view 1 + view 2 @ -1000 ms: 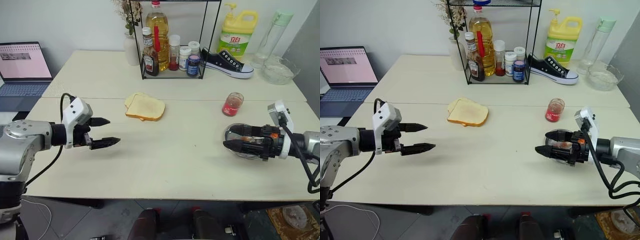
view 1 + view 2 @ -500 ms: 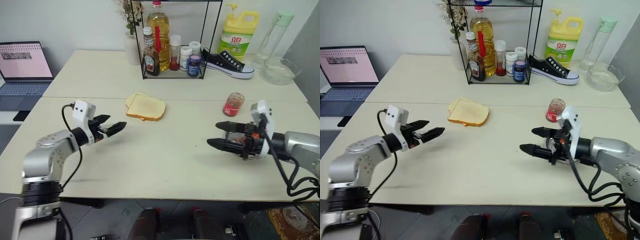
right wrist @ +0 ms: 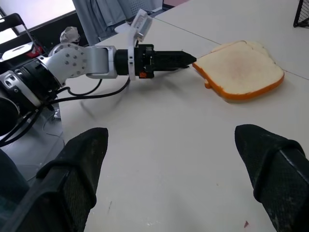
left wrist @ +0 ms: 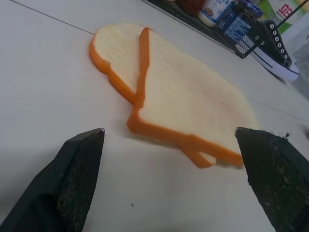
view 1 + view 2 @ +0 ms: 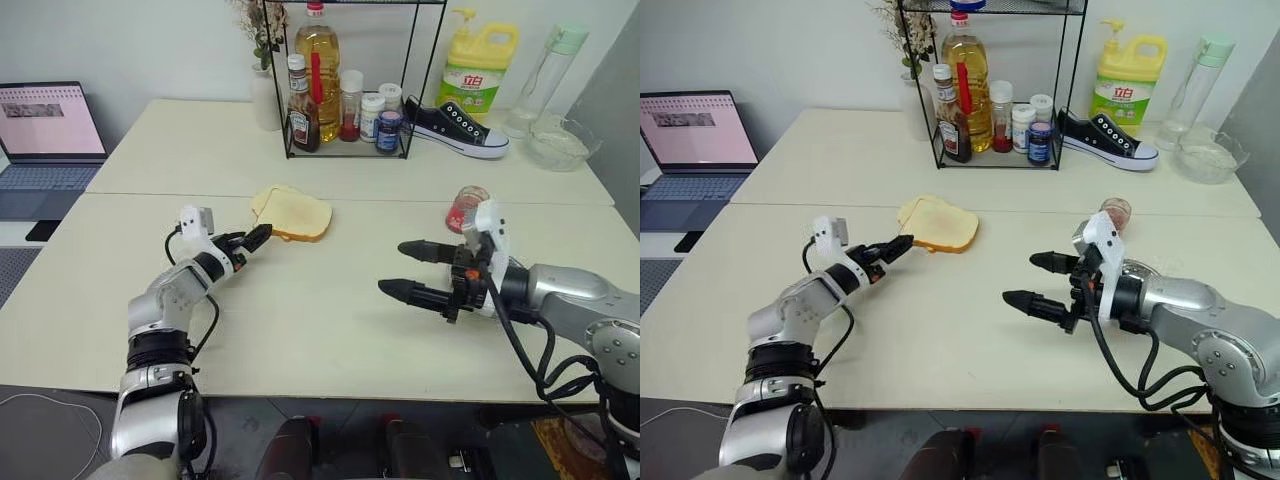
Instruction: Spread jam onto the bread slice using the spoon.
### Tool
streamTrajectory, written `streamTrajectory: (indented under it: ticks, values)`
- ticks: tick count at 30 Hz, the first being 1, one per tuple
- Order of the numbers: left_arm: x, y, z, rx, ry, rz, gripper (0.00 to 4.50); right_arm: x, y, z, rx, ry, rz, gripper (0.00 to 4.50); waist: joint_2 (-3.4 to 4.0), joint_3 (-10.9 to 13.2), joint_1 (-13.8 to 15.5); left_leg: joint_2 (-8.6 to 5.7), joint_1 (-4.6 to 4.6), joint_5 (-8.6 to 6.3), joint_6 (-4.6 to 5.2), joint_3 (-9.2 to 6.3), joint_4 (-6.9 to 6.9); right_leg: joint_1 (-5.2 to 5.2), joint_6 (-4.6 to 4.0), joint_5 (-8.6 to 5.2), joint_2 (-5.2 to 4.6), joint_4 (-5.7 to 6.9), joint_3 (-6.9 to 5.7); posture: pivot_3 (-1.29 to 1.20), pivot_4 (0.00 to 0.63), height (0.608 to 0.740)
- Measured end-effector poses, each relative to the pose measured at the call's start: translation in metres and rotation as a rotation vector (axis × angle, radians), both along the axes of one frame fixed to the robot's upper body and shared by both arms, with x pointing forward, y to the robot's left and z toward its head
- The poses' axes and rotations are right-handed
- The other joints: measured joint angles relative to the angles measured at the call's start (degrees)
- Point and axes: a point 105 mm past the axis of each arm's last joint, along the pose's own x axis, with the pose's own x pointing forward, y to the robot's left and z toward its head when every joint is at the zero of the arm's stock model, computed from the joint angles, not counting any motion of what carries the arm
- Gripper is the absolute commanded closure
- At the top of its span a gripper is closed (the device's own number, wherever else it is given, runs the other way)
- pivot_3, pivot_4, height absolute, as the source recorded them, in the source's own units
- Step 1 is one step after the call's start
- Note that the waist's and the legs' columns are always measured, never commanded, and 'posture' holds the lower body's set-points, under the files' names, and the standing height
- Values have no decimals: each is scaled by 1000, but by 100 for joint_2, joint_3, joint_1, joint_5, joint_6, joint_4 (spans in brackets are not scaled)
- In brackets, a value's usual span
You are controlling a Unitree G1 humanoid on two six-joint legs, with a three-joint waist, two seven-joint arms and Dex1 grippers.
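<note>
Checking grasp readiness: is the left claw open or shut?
Open. The left claw shows its two fingers spread wide apart, empty, just short of the bread slice.

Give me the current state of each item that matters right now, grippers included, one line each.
Left gripper: open, level, at the near edge of the bread, holding nothing.
Right gripper: open, empty, above the table.
Top bread slice: flat, overlapping a second slice, no jam on it.
Jam jar: upright behind the right gripper, partly hidden.
Laptop: open, screen lit.
</note>
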Motion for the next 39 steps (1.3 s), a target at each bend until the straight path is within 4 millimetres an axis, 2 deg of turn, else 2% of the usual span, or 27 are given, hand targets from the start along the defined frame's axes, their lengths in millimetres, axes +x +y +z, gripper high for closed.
streamTrajectory:
  ticks: [4, 7, 12, 19, 23, 26, 30, 32, 36, 39]
  values:
    - [10, -3, 0, -27, -3, 23, 0, 1, 0, 0, -1, -3, -11, 33, -1, -1, 2, 0, 0, 0, 0, 0, 0, 0, 0, 0, 0, 0, -1, 0, 150, 740]
    - [15, -5, 1, -55, 6, 28, 558, 0, 0, 1, -4, -8, -11, 0, -1, -1, 4, -2, 1, 0, 0, 0, 0, 1, 0, 0, 0, 0, -1, 0, 150, 740]
    - [14, -6, -5, -71, 23, 15, 2158, 1, -2, 2, -3, -14, -23, 0, -1, -1, -7, -1, 1, 0, 0, -1, -1, -1, 0, 0, 0, 1, -1, 0, 150, 740]
    - [13, -4, -4, -70, 16, 2, 4455, 1, -3, 2, -6, -14, -27, 0, -1, -1, -9, -2, 1, 0, 0, 0, -1, 0, 0, 0, 0, 0, -1, 0, 150, 740]
    - [14, -4, -6, -63, 26, -11, 4486, 3, -4, 2, -4, -9, -31, 0, -1, -1, -8, -2, 1, 0, 0, -1, -1, 0, 0, 0, 0, 0, -2, 0, 150, 740]
    - [17, -5, 0, -56, 14, -18, 4486, 3, -5, 2, -3, -6, -34, 0, -2, 0, -5, -2, 0, 0, 0, -1, -1, -1, 0, 0, 0, 0, -3, 0, 150, 740]
    - [18, -10, 19, -27, -29, -77, 4486, 5, -8, 3, -4, -11, -44, 0, -4, 1, -5, -3, -1, 0, 0, -2, 0, 0, 0, 0, 0, 0, -3, 0, 150, 740]
    - [14, -21, 39, 18, -67, -174, 4486, 6, -14, 4, -17, -12, -56, 0, -6, 3, -5, -3, -3, 0, 0, -1, -1, -2, 0, 0, 1, 0, -1, 0, 150, 740]
    - [-19, -57, 95, 204, -215, -493, 4486, 8, -34, 14, -61, -36, -93, 0, -8, 3, -17, -3, -4, 1, -1, 4, -5, -5, 0, 0, 0, -5, 7, 0, 150, 740]
    - [-60, -79, 104, 403, -256, -775, 4486, 1, -50, 23, -105, -27, -83, 0, -2, 2, -51, 2, 2, 0, -1, 8, -14, -3, -2, -1, 1, -8, 12, 0, 150, 740]
